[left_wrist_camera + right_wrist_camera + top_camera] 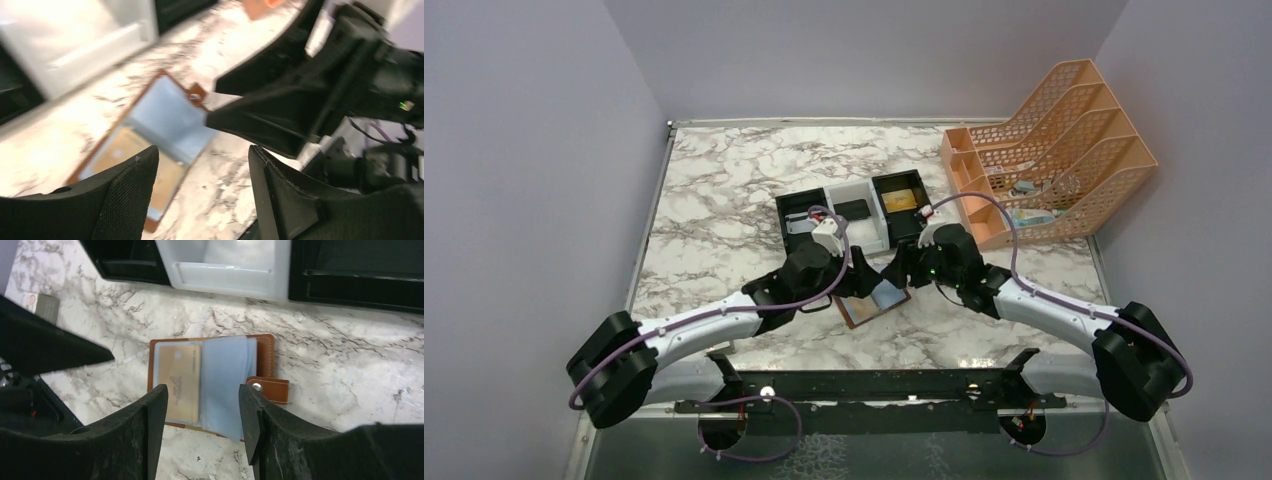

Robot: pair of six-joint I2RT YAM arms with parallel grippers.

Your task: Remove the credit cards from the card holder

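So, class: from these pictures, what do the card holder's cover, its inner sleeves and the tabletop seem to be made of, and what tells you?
Card holder cover: probably leather or an imitation, matt brown, pale stitching along the edge. Inner sleeves: likely soft see-through plastic; a gold card shows through. Tabletop: grey-veined marble look; possibly only a printed laminate.

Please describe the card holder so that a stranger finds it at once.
On the marble table, look beside the black-white-black tray, on its near side. The card holder lies open there: the only brown leather piece, with blue-grey sleeves, a gold card inside and a snap tab.
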